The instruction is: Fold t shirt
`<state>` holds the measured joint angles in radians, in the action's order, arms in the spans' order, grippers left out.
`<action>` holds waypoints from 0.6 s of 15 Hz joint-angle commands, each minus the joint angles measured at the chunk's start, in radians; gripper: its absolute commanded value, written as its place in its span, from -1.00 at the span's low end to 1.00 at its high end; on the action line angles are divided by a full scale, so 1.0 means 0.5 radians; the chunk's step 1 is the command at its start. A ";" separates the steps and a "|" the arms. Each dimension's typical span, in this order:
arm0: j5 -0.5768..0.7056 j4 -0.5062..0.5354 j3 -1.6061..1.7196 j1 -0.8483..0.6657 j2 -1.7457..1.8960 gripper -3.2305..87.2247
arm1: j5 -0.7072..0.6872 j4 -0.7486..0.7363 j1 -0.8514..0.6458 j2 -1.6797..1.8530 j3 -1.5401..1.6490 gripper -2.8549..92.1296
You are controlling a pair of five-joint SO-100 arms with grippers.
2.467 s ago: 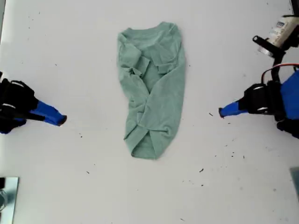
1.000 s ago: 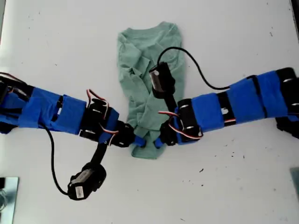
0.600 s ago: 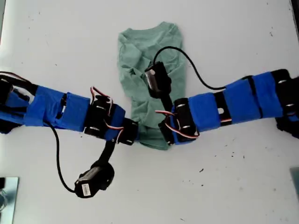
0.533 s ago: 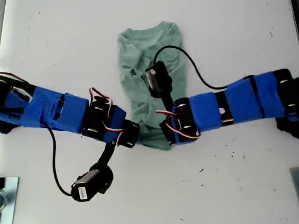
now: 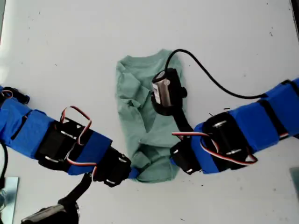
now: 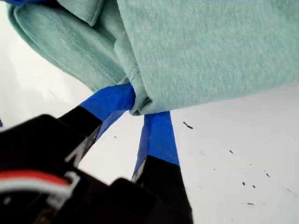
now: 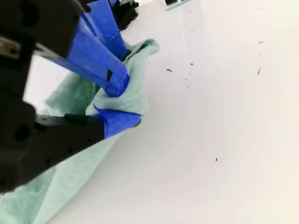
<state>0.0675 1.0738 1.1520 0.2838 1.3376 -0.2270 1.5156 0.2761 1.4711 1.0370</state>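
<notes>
Clamped shut on a bunched fold of hem, my first gripper (image 6: 140,108) holds the t shirt (image 5: 135,116) at its lower edge. The cloth is squeezed between the two blue-taped fingers and hangs a little clear of the table (image 5: 233,46). My second gripper (image 7: 124,100) is likewise closed on a corner of the same hem, with fabric wadded between its fingers. Another blue-taped gripper shows just beyond it, so the two grips sit close together.

In the exterior view the shirt lies mid-table as a narrow, wrinkled strip. Its sides are turned inward, its neckline points toward the top of the view and its hem toward the bottom. One arm reaches in from the exterior view's left and the other from its right, and their jaws meet the hem at its two corners. The wrist views do not settle which arm is which. A wrist camera (image 5: 164,93) on the arm from the right overhangs the shirt's middle.

You hold both corners so that the hem travels as one straight edge. Judged from this layout, the step in hand is the lengthwise fold, carrying hem toward neckline. Keep the two grips level, or the strip may skew or slip free.
</notes>
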 commanded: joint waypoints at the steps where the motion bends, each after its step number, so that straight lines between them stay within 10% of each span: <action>1: -0.015 -0.015 -0.092 0.037 0.239 -0.93 | -0.028 -0.095 -0.058 0.209 -0.095 -0.89; 6: 0.436 0.356 -0.061 -0.733 0.356 -0.93 | -0.647 -0.114 -0.942 0.322 0.114 -0.89; 9: 0.611 0.494 -0.058 -1.123 0.411 -0.36 | -0.782 -0.018 -1.378 0.322 0.123 -0.13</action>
<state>0.3375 1.2931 1.1520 -0.1994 1.4419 -0.5829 1.4818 -0.3298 1.5447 1.1152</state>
